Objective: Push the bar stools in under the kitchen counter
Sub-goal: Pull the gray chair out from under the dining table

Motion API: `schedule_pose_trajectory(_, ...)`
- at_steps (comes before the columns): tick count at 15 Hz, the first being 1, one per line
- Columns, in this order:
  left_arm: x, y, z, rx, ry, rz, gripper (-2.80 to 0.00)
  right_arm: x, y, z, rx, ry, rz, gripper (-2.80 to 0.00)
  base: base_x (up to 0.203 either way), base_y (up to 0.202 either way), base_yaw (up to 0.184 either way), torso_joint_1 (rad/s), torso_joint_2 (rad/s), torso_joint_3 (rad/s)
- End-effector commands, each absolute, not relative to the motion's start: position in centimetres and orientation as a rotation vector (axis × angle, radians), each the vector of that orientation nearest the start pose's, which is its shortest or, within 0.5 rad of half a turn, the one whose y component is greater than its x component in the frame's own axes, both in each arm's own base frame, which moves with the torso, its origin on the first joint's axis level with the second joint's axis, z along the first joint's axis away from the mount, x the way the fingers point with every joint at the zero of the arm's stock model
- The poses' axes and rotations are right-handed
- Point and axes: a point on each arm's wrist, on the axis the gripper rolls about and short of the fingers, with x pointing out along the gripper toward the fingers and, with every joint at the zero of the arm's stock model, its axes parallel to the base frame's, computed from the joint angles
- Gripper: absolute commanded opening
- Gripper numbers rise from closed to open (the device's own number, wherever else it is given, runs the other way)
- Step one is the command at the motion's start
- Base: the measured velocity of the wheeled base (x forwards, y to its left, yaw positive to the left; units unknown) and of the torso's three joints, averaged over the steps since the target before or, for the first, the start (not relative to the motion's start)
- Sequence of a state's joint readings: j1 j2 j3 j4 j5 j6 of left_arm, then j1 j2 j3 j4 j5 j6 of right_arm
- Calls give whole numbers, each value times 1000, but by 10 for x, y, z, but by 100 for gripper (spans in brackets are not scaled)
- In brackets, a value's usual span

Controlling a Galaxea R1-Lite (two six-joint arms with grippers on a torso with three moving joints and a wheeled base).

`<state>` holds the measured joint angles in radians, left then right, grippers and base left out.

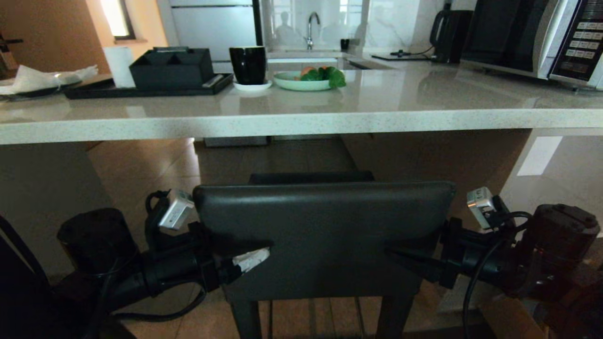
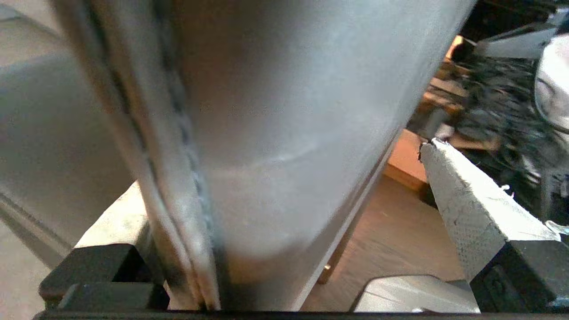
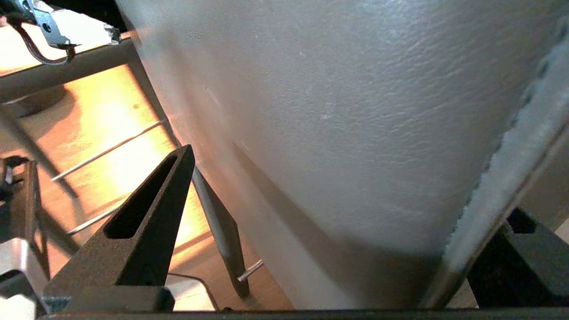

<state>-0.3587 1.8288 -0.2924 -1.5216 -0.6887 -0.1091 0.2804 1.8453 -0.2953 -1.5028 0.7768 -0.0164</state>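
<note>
1. The table (image 1: 301, 120), a long pale speckled stone slab, is seen across the whole head view; its front edge lies above and beyond the stool.
2. One bar stool (image 1: 325, 235) is placed in front of the table, centred below its edge, with the dark padded backrest facing the robot. The seat (image 1: 311, 177) is seen just behind the backrest top, under the slab edge. How far under it reaches cannot be told.
3. The left claw (image 1: 249, 259) is set at the backrest's left edge, spread wide; in the left wrist view the backrest edge (image 2: 266, 155) is seen between the two fingers (image 2: 471, 213), the outer one apart from it.
4. The right claw (image 1: 405, 261) is set at the backrest's right edge, also spread wide, astride the padding (image 3: 355, 133).
5. On the table are seen a microwave (image 1: 532, 37), black tray (image 1: 141, 87), black cup (image 1: 248, 64) and green plate (image 1: 304, 81).
</note>
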Motion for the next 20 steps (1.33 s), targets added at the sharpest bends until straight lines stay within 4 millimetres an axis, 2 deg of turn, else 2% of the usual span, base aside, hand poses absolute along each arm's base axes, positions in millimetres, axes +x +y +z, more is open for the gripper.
schedule_pose_trajectory(1,227,-100,119,-100,66,-1049,0,238,85,111,-4,39,1062,0,-194,0,-3,2,-2,0)
schedule_pose_trajectory(9,213,-98,119,-102,79,-1058,0,231,85,113,-8,32,1040,0,-194,0,-2,3,2,3)
schedule_pose_trajectory(20,202,-105,124,-98,66,-1103,0,218,83,117,-8,26,1045,0,-194,0,-1,2,1,3)
